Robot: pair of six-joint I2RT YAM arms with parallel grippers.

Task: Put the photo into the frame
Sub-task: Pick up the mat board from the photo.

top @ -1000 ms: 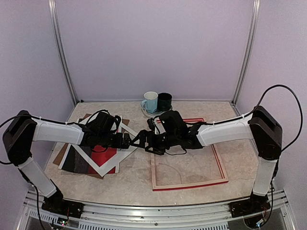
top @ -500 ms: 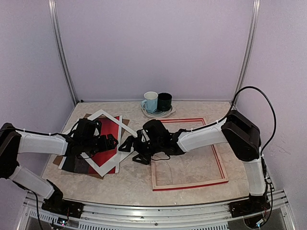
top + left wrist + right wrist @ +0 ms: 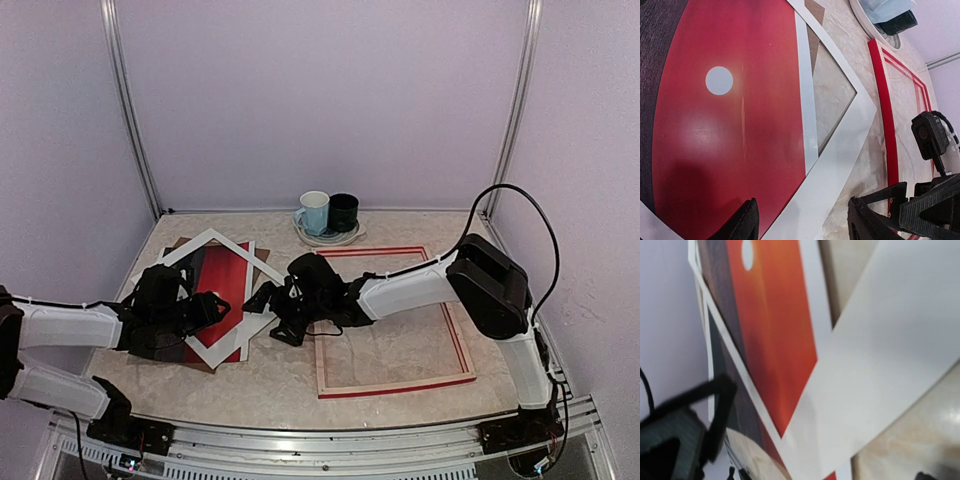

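Left gripper (image 3: 802, 212) gapes wide over the photo (image 3: 730, 130), centre-left; the right gripper (image 3: 272, 308) stands fully open. The overlying mat (image 3: 840, 150) may drag along.

The top view looks down and forward from high behind the near edge of the worktop (image 3: 270, 385), far enough back to hold all of it. The left wrist view skims low and close over the photo (image 3: 730, 140), facing the frame (image 3: 882, 100). The right wrist view sits closer still, blurred, and faces the opposite way. All three share the photo's red sky and the white mat (image 3: 840, 150).
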